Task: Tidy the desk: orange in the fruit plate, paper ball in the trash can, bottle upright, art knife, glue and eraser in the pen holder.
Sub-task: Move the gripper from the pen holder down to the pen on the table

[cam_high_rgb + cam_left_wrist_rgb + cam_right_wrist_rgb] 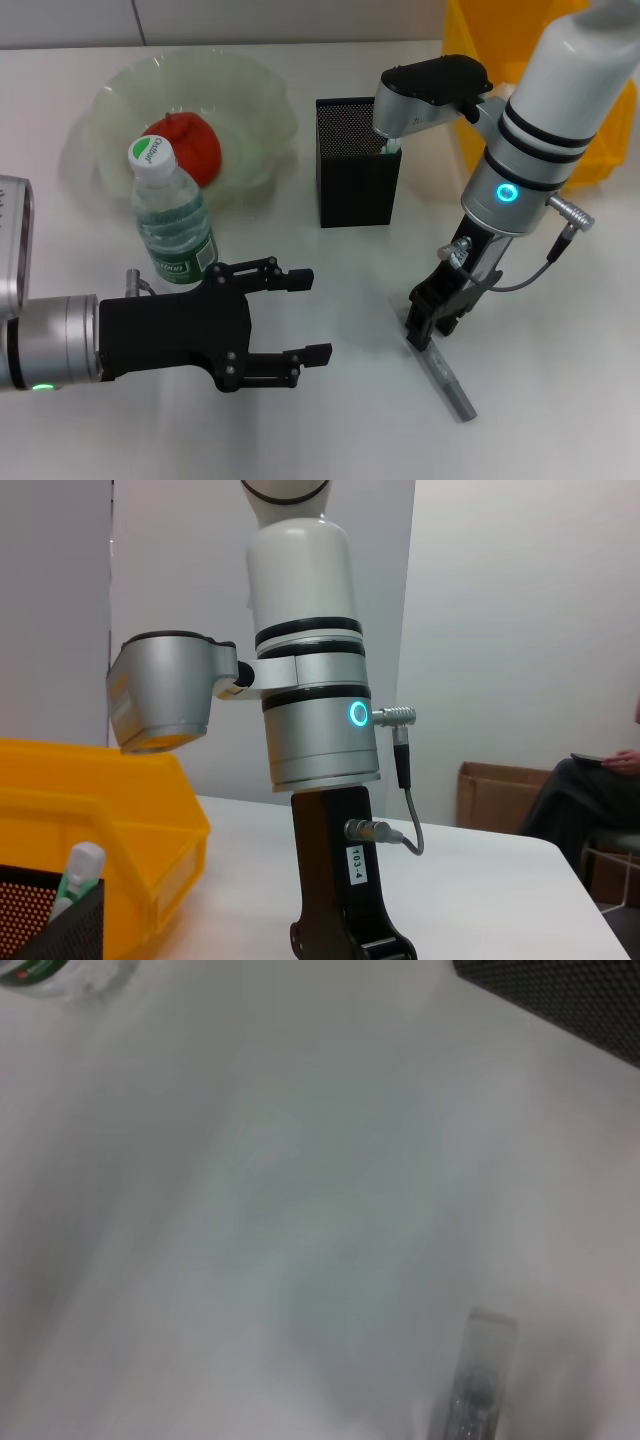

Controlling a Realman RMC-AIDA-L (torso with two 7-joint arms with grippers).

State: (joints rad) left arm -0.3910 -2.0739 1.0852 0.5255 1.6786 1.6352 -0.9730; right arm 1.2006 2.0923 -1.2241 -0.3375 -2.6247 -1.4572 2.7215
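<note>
Picking up the knife [446, 381] looks like the step in hand: it lies flat on the desk [560, 330], nearer the robot than the pen holder [357, 176] and off to its right. The right gripper [428, 322] is down at the knife's far end, fingers low around or just touching it; can't tell if they've actually closed on it. I'd squeeze across the thin shaft, not along it, and lift straight up so it doesn't roll or pivot out. Then tilt it upright before going over the holder, since the opening is small and the green glue [388, 146] already pokes out of it.

The left gripper [290, 318] hovers near the robot, left of the holder, fingers spread wide and holding nothing. Best it stays out of the way.

The bottle [172, 222] stands upright just beyond that gripper, left of the holder. Behind it the orange [184, 147] sits in the plate [262, 110]. The yellow trash can [470, 80] is behind and right of the holder. No eraser or paper ball visible anywhere.
</note>
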